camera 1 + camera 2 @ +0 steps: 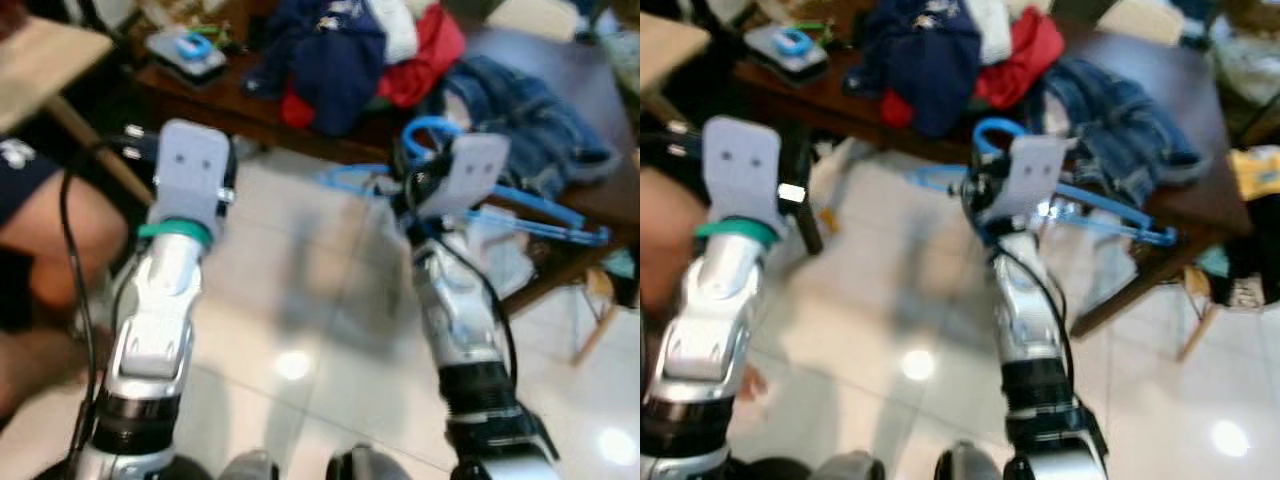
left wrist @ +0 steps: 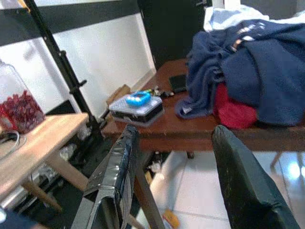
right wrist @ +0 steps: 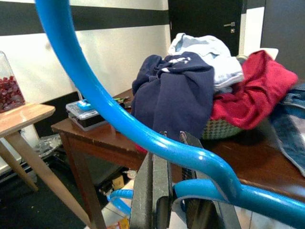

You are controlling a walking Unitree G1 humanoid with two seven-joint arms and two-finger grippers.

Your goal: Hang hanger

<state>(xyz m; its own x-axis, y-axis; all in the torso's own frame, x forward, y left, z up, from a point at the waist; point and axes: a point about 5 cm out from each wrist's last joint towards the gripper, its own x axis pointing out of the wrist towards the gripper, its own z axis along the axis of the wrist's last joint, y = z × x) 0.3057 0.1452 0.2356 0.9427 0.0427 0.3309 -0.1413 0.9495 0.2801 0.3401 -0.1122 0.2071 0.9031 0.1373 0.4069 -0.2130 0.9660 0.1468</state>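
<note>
- The dark wooden bench (image 1: 250, 105) runs across the top of my head view, from 10 o'clock round to 3 o'clock, with pale floor tiles (image 1: 300, 330) below it.
- A pile of clothes (image 1: 350, 50) sits on it at 12 o'clock: navy, red and white pieces, with denim (image 1: 530, 110) spread toward 2 o'clock.
- The blue hanger (image 1: 520, 215) is off the bench and in my grip, its hook (image 1: 425, 135) rising just above my right hand at about 1 o'clock, its bar reaching out toward 3 o'clock.
- My right hand (image 3: 174, 191) is clamped on the hanger near the neck, fingers pressed either side of the tube.
- My left hand (image 2: 183, 186) is spread open, holding nothing, raised at about 10 o'clock.
- A small grey case with a blue object (image 1: 190, 48) rests at 11 o'clock.
- Progress, as I judge it: picking up is done; finding a rail and hooking on remains. I cannot make out a rail here.
</note>
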